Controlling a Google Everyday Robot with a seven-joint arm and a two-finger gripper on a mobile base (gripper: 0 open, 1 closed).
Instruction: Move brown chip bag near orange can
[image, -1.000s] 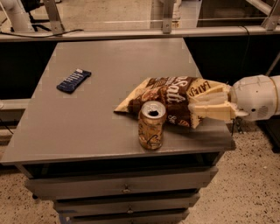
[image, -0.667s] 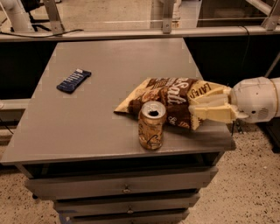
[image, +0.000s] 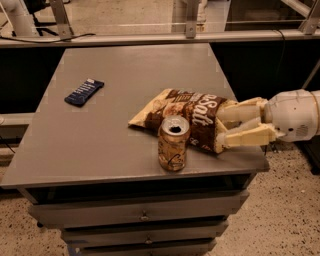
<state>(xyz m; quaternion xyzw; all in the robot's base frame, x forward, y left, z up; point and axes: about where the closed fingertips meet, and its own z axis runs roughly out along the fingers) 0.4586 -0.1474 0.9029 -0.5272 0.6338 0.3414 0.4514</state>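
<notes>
The brown chip bag (image: 187, 117) lies flat on the grey table (image: 100, 145) near its front right. The orange can (image: 173, 143) stands upright right in front of the bag, touching or almost touching its front edge, with its open top showing. My gripper (image: 222, 125) reaches in from the right at table height. Its two cream fingers (image: 247, 136) are spread, one on each side of the bag's right end, with a dark gap between them.
A small dark-blue bar wrapper (image: 84, 92) lies at the table's left. Drawers sit under the table front. A rail and metal posts run behind the table's far edge. The table's right edge is just beneath my gripper.
The bag has come down a little and now lies flat by the can. My fingers stand wider apart and have drawn slightly to the right.
</notes>
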